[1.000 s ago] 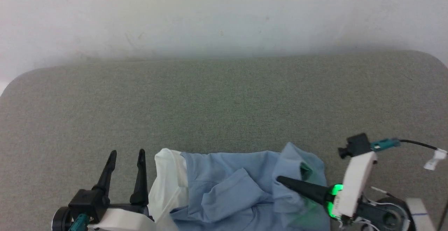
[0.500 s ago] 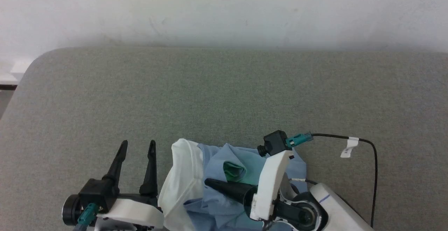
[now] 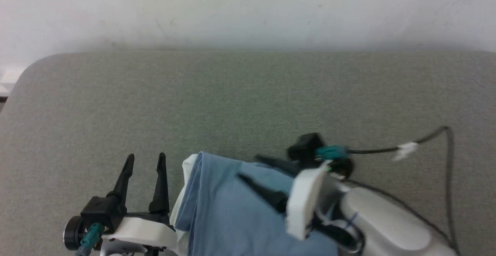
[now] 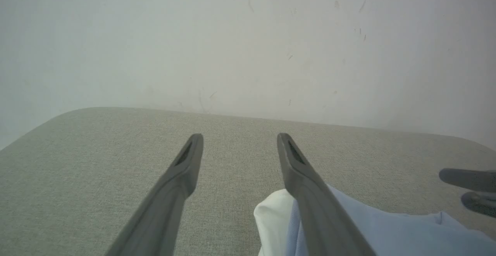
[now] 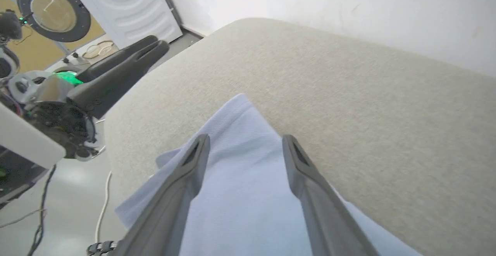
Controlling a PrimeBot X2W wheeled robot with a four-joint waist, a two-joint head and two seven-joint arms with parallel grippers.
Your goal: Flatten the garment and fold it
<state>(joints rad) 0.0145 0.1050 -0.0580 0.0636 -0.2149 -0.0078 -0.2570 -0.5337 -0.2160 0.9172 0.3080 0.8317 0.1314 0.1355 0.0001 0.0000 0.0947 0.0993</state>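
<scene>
The garment, a light blue shirt with a white part at its left edge, lies folded over at the near edge of the grey table. My right gripper hovers open over its smooth blue top, fingers pointing left. From the right wrist the blue fabric lies under the right gripper. My left gripper stands open just left of the garment, apart from it. From the left wrist the left gripper holds nothing, and the garment lies beside its right finger.
A white wall rises behind the table. The right arm's black cable loops over the table on the right. Past the table's left end, the right wrist view shows a white washing machine, floor cables and my left gripper.
My right gripper swept left across the garment, carrying its right part over, and now stands open. The garment shows a smooth blue face. The head camera shifted slightly.
</scene>
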